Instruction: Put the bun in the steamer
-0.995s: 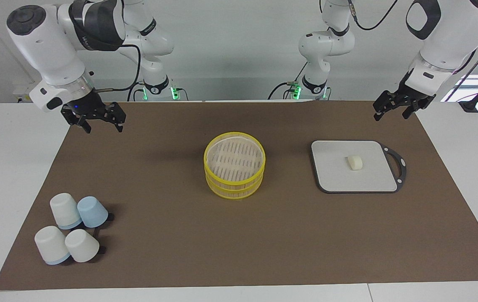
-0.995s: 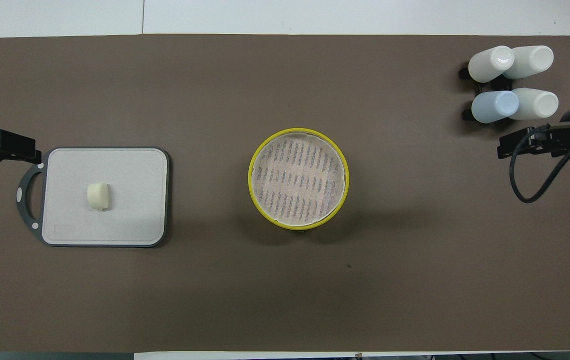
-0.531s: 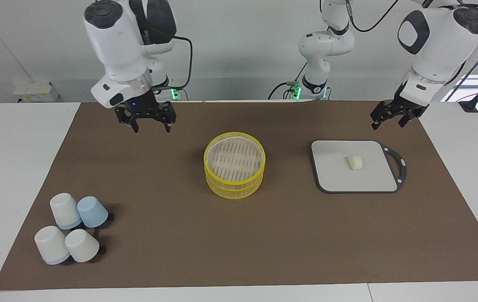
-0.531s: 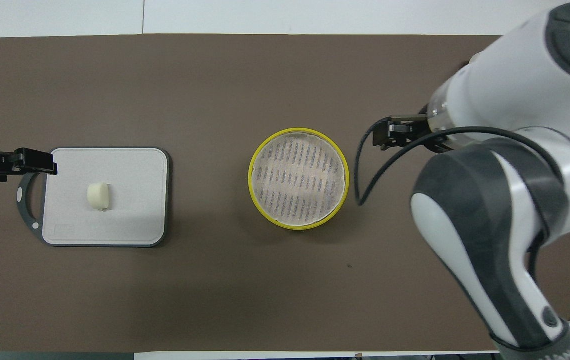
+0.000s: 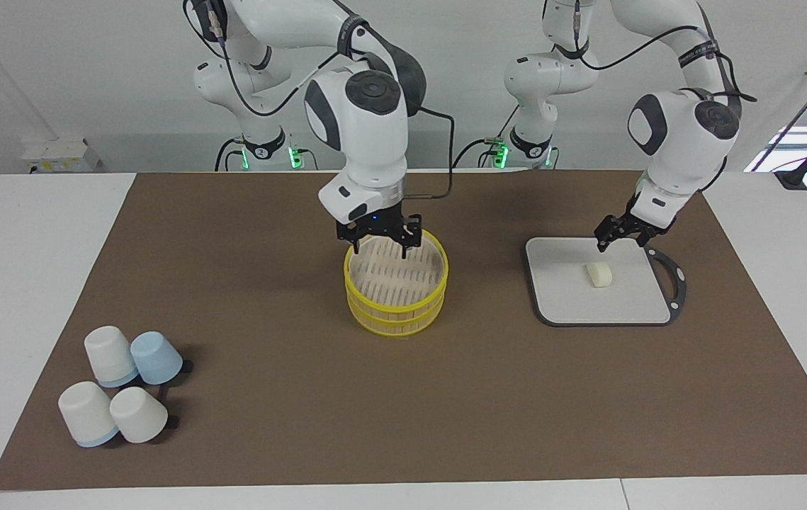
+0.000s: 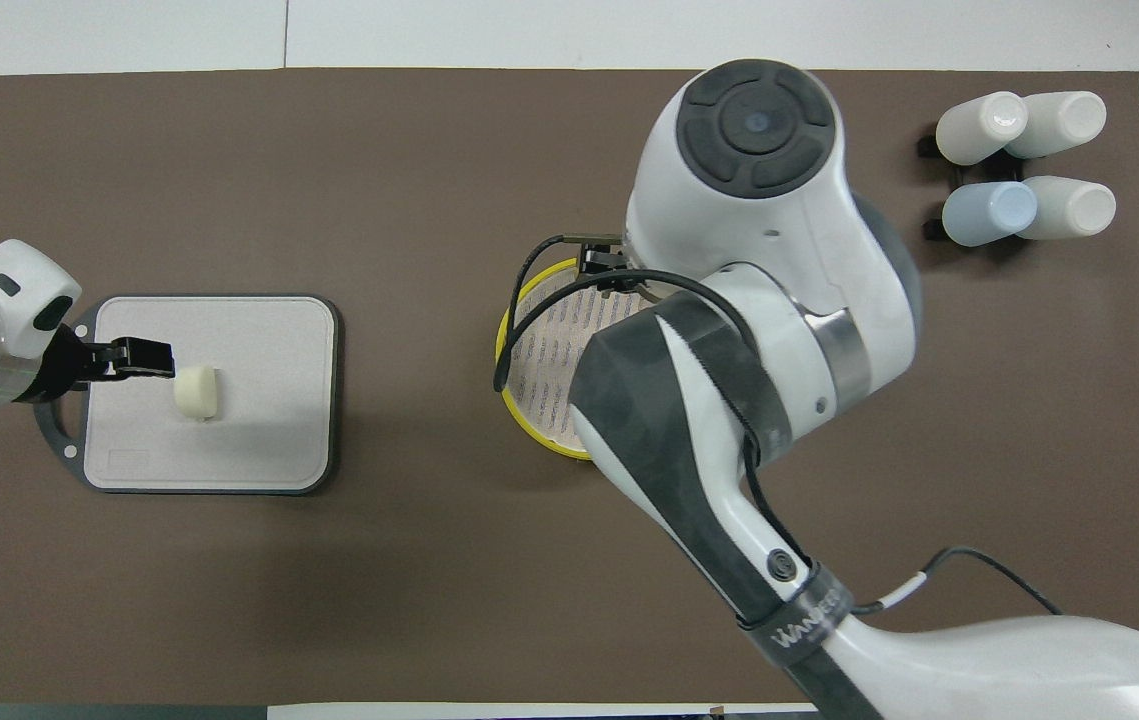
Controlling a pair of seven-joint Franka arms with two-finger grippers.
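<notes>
Two end effectors, both open: my left end effector (image 5: 617, 238) over bun (image 5: 599, 275) to grab; right end effector (image 5: 378, 245) over steamer (image 5: 396, 287) to lift top.

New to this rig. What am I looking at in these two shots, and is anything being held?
Two robot arms at a table, each ending in a two-finger gripper. One shot faces the robots from across the table; the other looks down from above their end, so the sides swap.

On the brown mat: a yellow-rimmed steamer in the middle, a grey board with a small white bun toward the left arm's end, and four upturned cups toward the right arm's end.

The right gripper, open, is well above the steamer. The left gripper, open, is over the board beside the bun. Nothing is held.
</notes>
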